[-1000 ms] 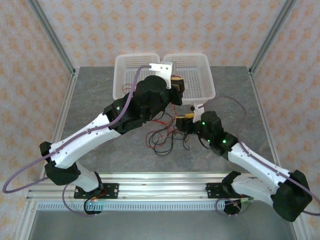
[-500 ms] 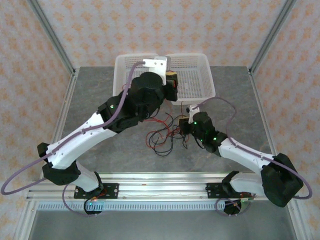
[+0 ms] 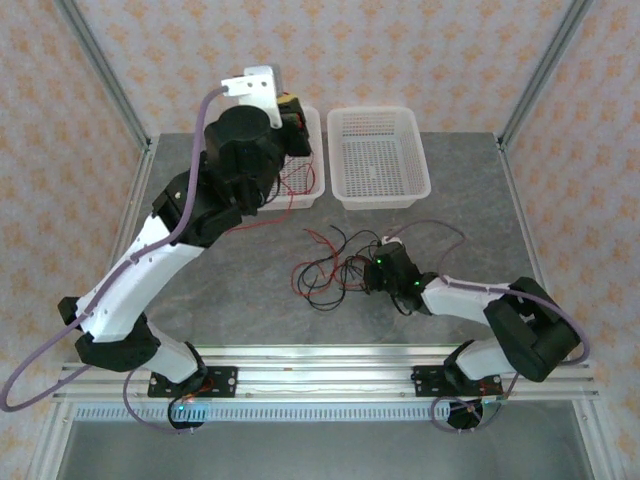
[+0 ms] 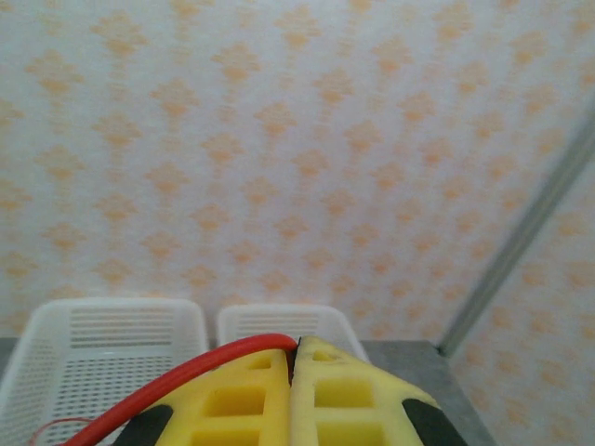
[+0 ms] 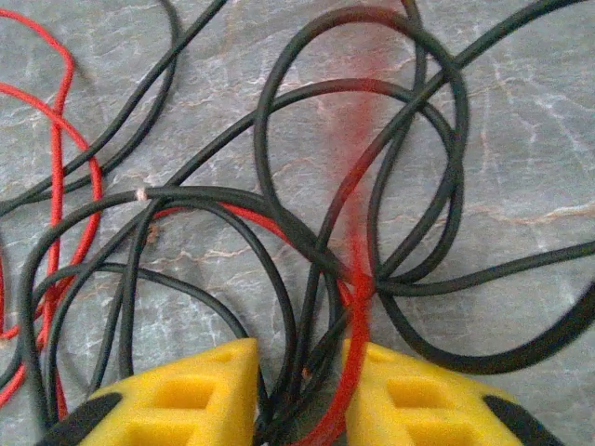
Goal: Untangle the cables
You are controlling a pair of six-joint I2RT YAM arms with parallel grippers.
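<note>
Mia: Where are the cables [image 3: 330,272]?

Tom: From the top camera, most of them lie in a loose heap on the grey worktop [image 3: 250,300]. The heap is in front of the empty basket [image 3: 378,155], on the side nearer the arm bases and well apart from it.

Mia: Are they all in the heap?

Tom: No. One red cable [image 3: 290,185] hangs down from the left gripper [image 3: 292,112], which is up high, over the other basket [image 3: 312,185] just beside the empty basket. The red cable drops into that basket and trails out onto the worktop.

Mia: How are the left jaws?

Tom: The left wrist camera shows it close up. The two yellow fingers [image 4: 242,400] are pressed tight together, and the red cable [image 4: 204,367] comes out from between them. So the left gripper [image 4: 295,348] is pinching it.

Mia: And the right gripper [image 3: 368,275]?

Tom: From the top it sits low at the edge of the heap, in front of the empty basket. The top camera is too far off to show its jaws. The right wrist camera shows them partly apart. Black strands and one red strand [image 5: 353,269] run through the gap of the right gripper [image 5: 299,372]. The yellow fingers [image 5: 186,390] are not squeezed onto them.
</note>
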